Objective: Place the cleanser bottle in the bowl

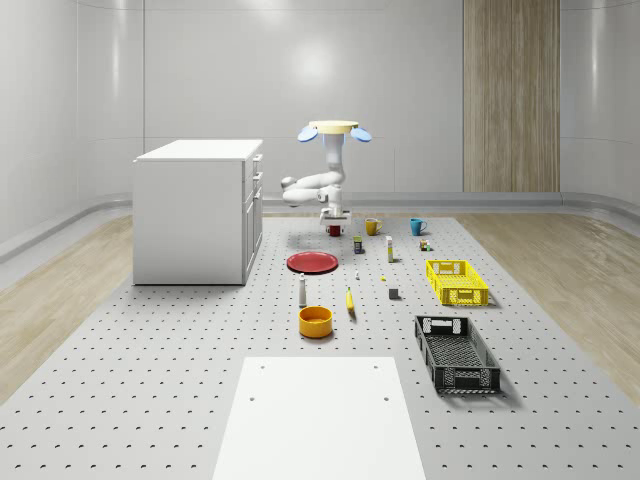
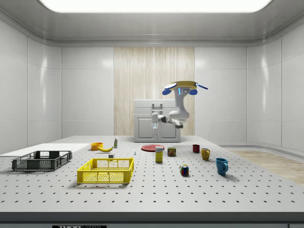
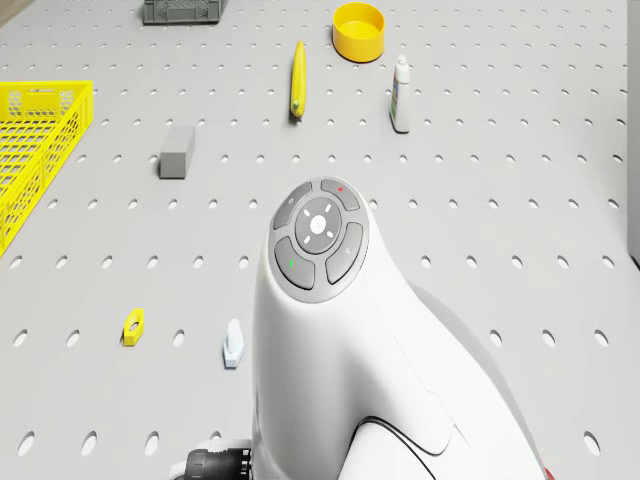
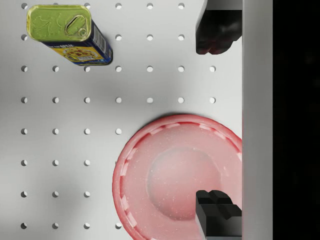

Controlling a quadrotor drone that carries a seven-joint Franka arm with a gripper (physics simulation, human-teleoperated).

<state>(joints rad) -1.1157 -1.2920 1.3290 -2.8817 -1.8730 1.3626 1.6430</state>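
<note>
The drone [image 1: 334,128] is seen hovering beyond the red plate [image 1: 312,262], its gripper [image 4: 219,120] held above that plate with fingers spread apart; the cleanser bottle [image 1: 302,291] stands between plate and bowl [image 1: 315,321]

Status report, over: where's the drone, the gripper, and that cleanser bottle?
Drone hovering over table's far end. Gripper open, empty, above red plate. Cleanser bottle upright beside orange bowl, untouched. Path looks clear.
</note>
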